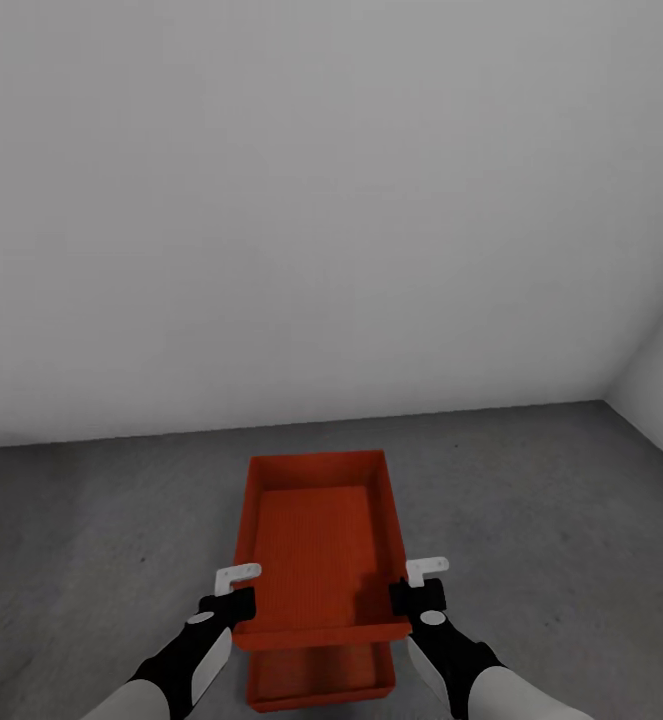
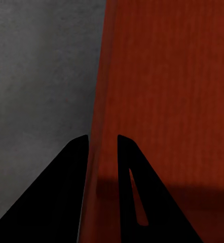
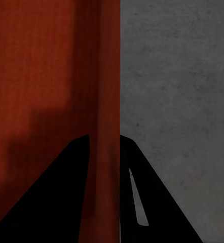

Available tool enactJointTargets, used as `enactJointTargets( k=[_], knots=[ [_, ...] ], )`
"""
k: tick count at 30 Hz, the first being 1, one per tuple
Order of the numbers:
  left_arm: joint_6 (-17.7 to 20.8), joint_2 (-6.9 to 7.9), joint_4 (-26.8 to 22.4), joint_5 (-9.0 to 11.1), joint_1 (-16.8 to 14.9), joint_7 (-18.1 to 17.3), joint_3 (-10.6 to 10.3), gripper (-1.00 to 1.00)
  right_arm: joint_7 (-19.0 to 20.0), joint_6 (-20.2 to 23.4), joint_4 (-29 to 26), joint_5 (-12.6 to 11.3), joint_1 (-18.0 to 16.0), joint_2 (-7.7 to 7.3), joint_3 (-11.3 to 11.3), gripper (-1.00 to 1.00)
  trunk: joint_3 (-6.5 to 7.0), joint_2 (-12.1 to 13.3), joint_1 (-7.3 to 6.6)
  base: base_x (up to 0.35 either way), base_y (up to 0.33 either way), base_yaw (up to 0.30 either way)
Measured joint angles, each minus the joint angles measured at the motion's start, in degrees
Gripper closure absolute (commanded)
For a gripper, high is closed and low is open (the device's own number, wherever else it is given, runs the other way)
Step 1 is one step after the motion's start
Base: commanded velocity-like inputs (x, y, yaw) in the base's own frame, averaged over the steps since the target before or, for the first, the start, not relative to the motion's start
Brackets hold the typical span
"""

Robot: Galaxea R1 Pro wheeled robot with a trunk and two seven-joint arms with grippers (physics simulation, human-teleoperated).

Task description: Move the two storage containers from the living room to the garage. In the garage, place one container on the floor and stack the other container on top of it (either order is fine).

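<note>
Grey concrete floor (image 1: pixel 531 500), white wall (image 1: pixel 331 200). Left pincer (image 1: pixel 239 588) and right pincer (image 1: pixel 417 583) clamp the upper container (image 1: pixel 321 540) by its side walls. It hangs over the lower container (image 1: pixel 316 678).

Upper storage container (image 1: pixel 316 540) of orange-red matt plastic with a fine ribbed bottom, lower storage container (image 1: pixel 316 680) of the same plastic, rough speckled grey concrete floor (image 1: pixel 551 520), smooth matt white wall (image 1: pixel 321 200), dull black gripper fingers (image 2: pixel 51 197), smooth thin bin wall (image 3: pixel 107 101)
</note>
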Motion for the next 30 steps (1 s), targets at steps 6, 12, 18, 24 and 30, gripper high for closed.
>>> enactJointTargets(
  k=[6,12,18,24,30],
  knots=[
    [0.0,0.33,0.0,0.0,0.0,-0.5,0.1,1.00,-0.6,0.0,0.0,0.0,0.0,0.36,0.1,1.00,-0.53,-1.2,0.65,0.000,0.000,-0.001],
    [0.0,0.31,0.0,0.0,0.0,-0.4,0.1,1.00,-0.6,0.0,0.0,0.0,0.0,0.35,0.1,1.00,-0.90,-2.0,1.10,0.000,0.000,0.000],
    [0.1,0.32,0.0,0.0,0.0,-0.4,0.1,1.00,-0.6,0.1,0.0,0.0,0.0,0.35,0.1,1.00,-0.90,-2.0,1.10,0.000,0.000,0.000],
    [0.1,0.32,0.0,0.0,0.0,-0.4,0.1,1.00,-0.6,0.1,0.0,0.0,0.0,0.35,0.1,1.00,-0.90,-2.0,1.10,0.000,0.000,0.000],
    [0.1,0.32,0.0,0.0,0.0,-0.4,0.1,1.00,-0.6,0.1,0.0,0.0,0.0,0.35,0.1,1.00,-0.90,-2.0,1.10,0.000,0.000,0.000]
  ],
)
